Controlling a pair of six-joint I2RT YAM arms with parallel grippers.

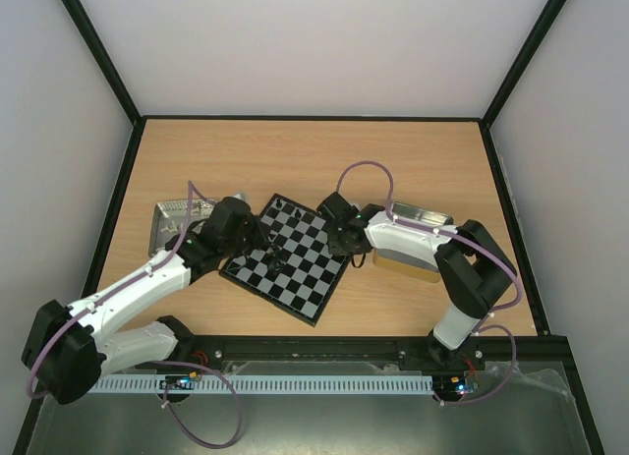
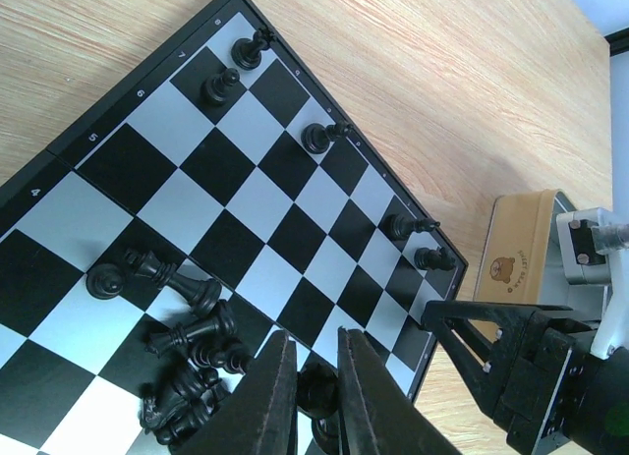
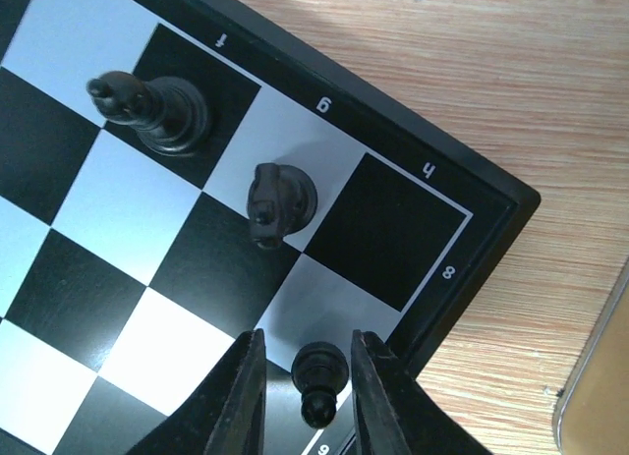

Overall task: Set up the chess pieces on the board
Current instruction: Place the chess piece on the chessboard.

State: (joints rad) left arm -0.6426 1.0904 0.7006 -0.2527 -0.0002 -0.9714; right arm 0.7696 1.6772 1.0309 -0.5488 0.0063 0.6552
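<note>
The board (image 1: 295,268) lies tilted at the table's middle. My left gripper (image 2: 313,345) hangs over its left part, shut on a black chess piece (image 2: 316,388) pinched between both fingers. A heap of black pieces (image 2: 187,352) lies toppled just left of it. Several pieces, such as one (image 2: 322,137), stand along the far edge. My right gripper (image 3: 310,342) is open at the board's corner, its fingers either side of a standing pawn (image 3: 321,369) without touching it. A knight (image 3: 278,201) and a taller piece (image 3: 157,111) stand beyond it.
A metal tray (image 1: 169,225) lies left of the board and another (image 1: 423,219) right of it, with a tan tin (image 2: 516,263) beside the right arm. The right gripper's black body (image 2: 521,376) is close to my left fingers.
</note>
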